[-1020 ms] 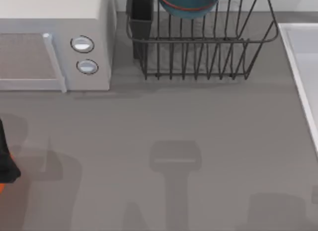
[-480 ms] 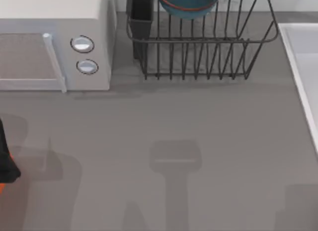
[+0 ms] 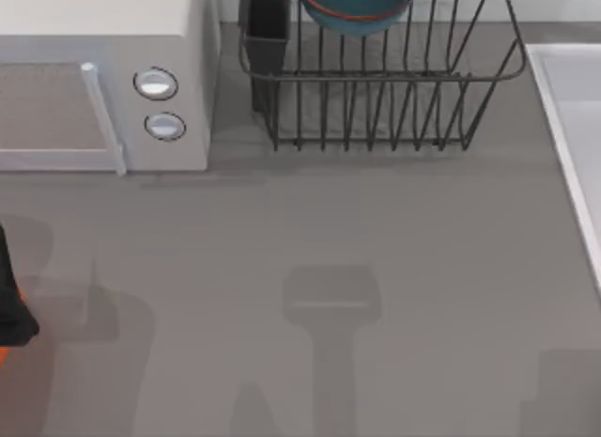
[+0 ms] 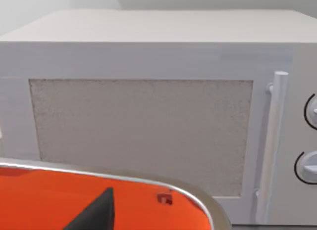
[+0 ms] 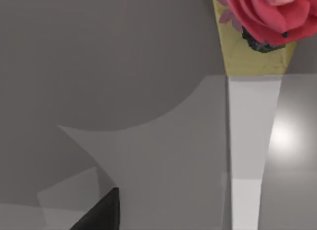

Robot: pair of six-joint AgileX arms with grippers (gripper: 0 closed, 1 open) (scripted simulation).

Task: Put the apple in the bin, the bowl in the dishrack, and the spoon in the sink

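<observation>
Blue bowl (image 3: 355,7) in dishrack (image 3: 380,89) at worktop's (image 3: 357,240) far edge; sink (image 3: 569,127) at right edge; orange bin (image 4: 74,200) before microwave (image 3: 103,80), left. Gripper spread: cannot tell.

Even, soft light falls from above on the grey table (image 3: 404,240), bright enough everywhere and with no hard glare in the top view. Shadows are pale and blurred at their edges: a T-shaped one lies mid-table, broader ones spread along the near edge at both corners, and the dishrack (image 3: 376,99) throws faint stripes onto the surface beneath its bars. The microwave (image 3: 103,80) leaves a thin dark band along its front foot. In the right wrist view a curved shadow edge crosses the table, and a soft bright highlight (the one real patch of glare) sits on the sink (image 5: 285,141). Lines stay straight toward the edges.
</observation>
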